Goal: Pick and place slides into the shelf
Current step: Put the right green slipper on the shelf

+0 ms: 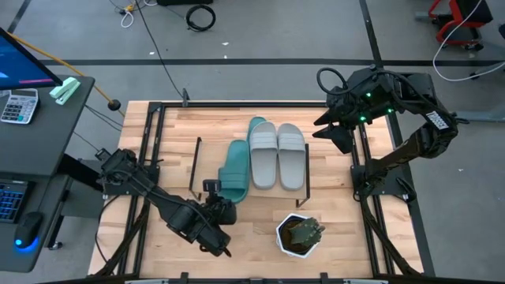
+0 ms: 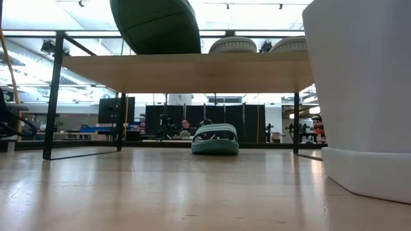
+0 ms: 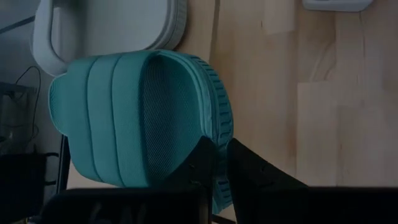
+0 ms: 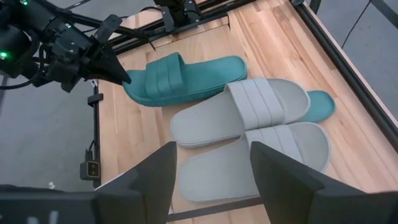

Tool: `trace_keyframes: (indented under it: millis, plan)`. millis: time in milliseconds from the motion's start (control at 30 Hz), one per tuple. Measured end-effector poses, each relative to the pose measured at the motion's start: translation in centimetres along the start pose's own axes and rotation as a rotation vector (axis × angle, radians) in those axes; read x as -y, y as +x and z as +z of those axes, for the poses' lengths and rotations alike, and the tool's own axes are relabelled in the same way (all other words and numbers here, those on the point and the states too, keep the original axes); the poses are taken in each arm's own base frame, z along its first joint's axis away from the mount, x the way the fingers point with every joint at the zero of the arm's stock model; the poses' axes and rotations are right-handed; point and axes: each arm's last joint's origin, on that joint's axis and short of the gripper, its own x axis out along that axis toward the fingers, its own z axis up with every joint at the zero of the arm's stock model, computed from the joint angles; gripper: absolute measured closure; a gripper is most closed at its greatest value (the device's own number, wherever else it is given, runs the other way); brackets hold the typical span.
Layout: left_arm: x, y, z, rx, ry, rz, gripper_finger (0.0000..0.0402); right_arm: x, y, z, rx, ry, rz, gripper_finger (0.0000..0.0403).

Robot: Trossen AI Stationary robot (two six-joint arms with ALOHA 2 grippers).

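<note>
You look level under the shelf [image 2: 186, 72]: its light board spans the view on thin black legs. On its top a teal slide [image 2: 157, 25] sits toward the left end, two grey slides [image 2: 234, 45] toward the right. Another teal slide [image 2: 215, 139] lies on the table [image 2: 160, 192] beneath. The white pot [image 2: 366, 96] fills the right edge.

Both arms black/dark, jointed links w/ boxy housings. Left arm [image 1: 170, 207]: matte black, chunky wrist block, thin black cables along base near worktop's left edge. Right arm [image 1: 410, 134]: black, green LEDs lit on wrist unit, white printed label on forearm link, cable loops at wrist. Left gripper [image 3: 219, 163]: dark wedge fingers. Right gripper [image 4: 211, 177]: two dark, flat, angular fingers.
</note>
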Motion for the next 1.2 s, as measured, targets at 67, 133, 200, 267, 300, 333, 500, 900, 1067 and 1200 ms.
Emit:
trace_keyframes:
  millis: [67,133,200,267,300,333,500,900,1067,1200]
  plan:
    - [0.1,-0.1,-0.1,0.000,0.003,-0.006,0.0371,0.0,0.0,0.0,0.000,0.005,0.000,0.0191]
    - [0.3,-0.2,-0.1,0.004,0.002,-0.016,0.0371,0.0,0.0,0.0,0.000,0.007,0.000,0.0191]
    - [0.4,-0.2,-0.1,0.005,-0.001,-0.028,0.0371,0.0,0.0,0.0,0.000,0.007,0.000,0.0191]
    - [0.4,-0.2,0.0,0.003,-0.004,-0.038,0.0371,0.0,0.0,0.0,0.000,0.008,0.000,0.0191]
    - [0.5,-0.2,0.0,0.003,-0.005,-0.042,0.0371,0.0,0.0,0.0,-0.001,0.008,0.000,0.0191]
    - [0.5,-0.2,0.0,0.001,-0.006,-0.045,0.0371,0.0,0.0,0.0,-0.001,0.008,-0.001,0.0191]
    - [0.7,-0.3,0.0,-0.002,-0.014,-0.080,0.0371,0.0,0.0,-0.1,-0.006,0.009,-0.002,0.0191]
    - [0.8,-0.1,-0.1,-0.036,-0.031,-0.110,0.0372,0.0,0.0,-0.1,-0.005,0.009,-0.002,0.0191]
    - [0.6,0.9,0.4,-0.045,-0.031,-0.115,0.0372,0.0,0.0,0.0,-0.005,0.009,0.001,0.0191]
    - [1.0,1.7,0.6,-0.058,-0.003,-0.125,0.0372,0.0,0.0,0.0,-0.006,0.008,0.009,0.0191]
